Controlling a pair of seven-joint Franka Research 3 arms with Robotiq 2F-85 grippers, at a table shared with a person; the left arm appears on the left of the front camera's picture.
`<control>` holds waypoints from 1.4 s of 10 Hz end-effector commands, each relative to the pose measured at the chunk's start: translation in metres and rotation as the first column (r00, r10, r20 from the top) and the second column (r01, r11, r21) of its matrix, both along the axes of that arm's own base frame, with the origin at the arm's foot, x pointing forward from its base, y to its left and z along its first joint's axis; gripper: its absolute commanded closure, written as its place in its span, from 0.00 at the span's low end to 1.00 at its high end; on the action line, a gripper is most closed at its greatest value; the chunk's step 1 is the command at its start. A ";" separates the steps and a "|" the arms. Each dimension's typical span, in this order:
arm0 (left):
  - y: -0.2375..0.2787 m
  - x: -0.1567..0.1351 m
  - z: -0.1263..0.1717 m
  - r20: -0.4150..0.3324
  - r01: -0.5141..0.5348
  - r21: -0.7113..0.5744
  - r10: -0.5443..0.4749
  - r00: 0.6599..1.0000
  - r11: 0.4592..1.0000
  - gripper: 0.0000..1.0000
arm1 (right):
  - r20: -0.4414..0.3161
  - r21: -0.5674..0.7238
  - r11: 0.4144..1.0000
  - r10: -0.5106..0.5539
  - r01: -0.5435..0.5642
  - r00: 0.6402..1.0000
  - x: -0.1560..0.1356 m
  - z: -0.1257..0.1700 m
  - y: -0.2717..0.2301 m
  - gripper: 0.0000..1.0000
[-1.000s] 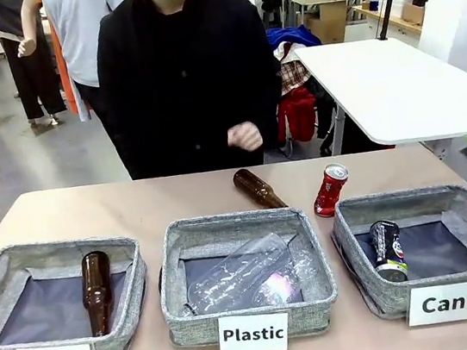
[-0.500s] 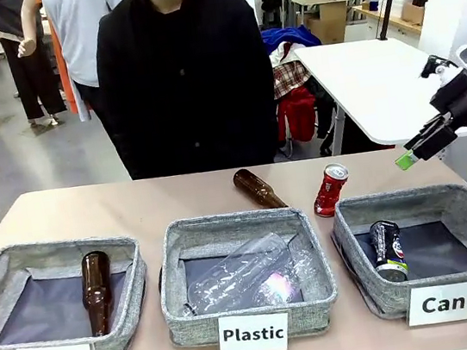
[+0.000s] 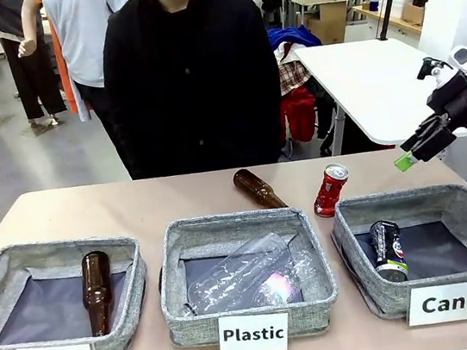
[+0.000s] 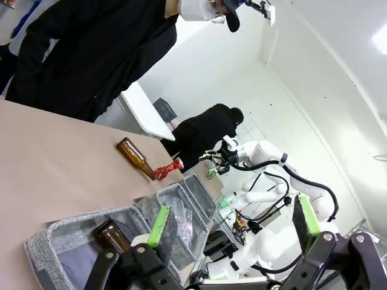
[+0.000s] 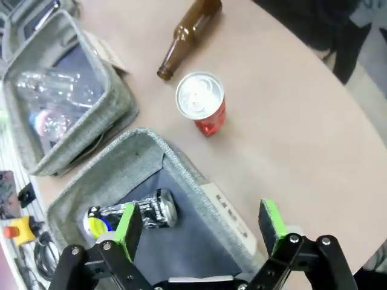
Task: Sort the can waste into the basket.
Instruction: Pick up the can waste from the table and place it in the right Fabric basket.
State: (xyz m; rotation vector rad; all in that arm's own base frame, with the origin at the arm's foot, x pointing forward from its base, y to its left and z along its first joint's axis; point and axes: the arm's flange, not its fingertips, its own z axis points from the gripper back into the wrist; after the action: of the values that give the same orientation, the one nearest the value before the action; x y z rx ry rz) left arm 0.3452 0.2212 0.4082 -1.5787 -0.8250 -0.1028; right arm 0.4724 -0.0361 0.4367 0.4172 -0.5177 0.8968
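left tool (image 4: pixel 233 225): hangs high over the counter's (image 3: pixel 133 206) left end, fingers well apart, holding nothing.
Bottle basket (image 3: pixel 53 250): holds one brown bottle (image 3: pixel 97 290); it plays no part in this step.
Plastic basket (image 3: pixel 236 221): holds a clear plastic bottle (image 3: pixel 240 283), also not part of this step.
loose brown bottle (image 3: pixel 259 188): lies on the counter behind the Plastic basket, with its mouth near the red can but not touching it.
red can (image 3: pixel 331 189): stands on the counter just outside the far left corner of the Can basket, not yet sorted.
Can basket (image 3: pixel 398 200): the dark can (image 3: pixel 387 249) lies on its floor at the left; the rest of the floor is bare.
right tool (image 5: pixel 199 219): is raised above the Can basket's far right, fingers spread wide and empty.
step in hand: probably the reach to the red can. The tool should come down from above, straddle the can's body across its width and close gently, as dented metal may slip.
edges: the basket's wall is on the can's near side and the bottle's mouth on its left, so the fingers should avoid both.
open room: bare counter lies beyond and to the right of the can; a person (image 3: pixel 189 77) stands at the far edge.
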 end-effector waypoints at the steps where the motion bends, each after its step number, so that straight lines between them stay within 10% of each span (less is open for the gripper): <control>1: -0.002 -0.003 0.003 -0.012 -0.001 -0.005 0.001 1.000 1.000 0.00 | 0.044 0.094 0.973 0.209 -0.212 0.977 0.038 -0.014 -0.021 0.00; 4: -0.002 -0.003 0.003 -0.012 -0.001 -0.005 0.001 1.000 1.000 0.00 | 0.111 0.148 0.895 0.408 -0.421 0.906 0.074 -0.042 -0.030 0.00; 9: -0.002 -0.003 0.003 -0.012 -0.001 -0.005 0.001 1.000 1.000 0.00 | 0.323 0.215 0.849 0.403 -0.482 0.856 0.124 -0.101 -0.023 0.00; 14: -0.002 -0.003 0.003 -0.012 -0.001 -0.005 0.001 1.000 1.000 0.00 | 0.295 0.271 0.765 0.512 -0.584 0.807 0.150 -0.139 0.001 0.00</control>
State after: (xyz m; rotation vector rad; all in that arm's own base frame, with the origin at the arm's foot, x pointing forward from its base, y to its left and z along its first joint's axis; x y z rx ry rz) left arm 0.3451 0.2210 0.4080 -1.5789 -0.8246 -0.1022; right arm 0.6152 -0.0307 0.2963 0.8239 -0.7624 1.3859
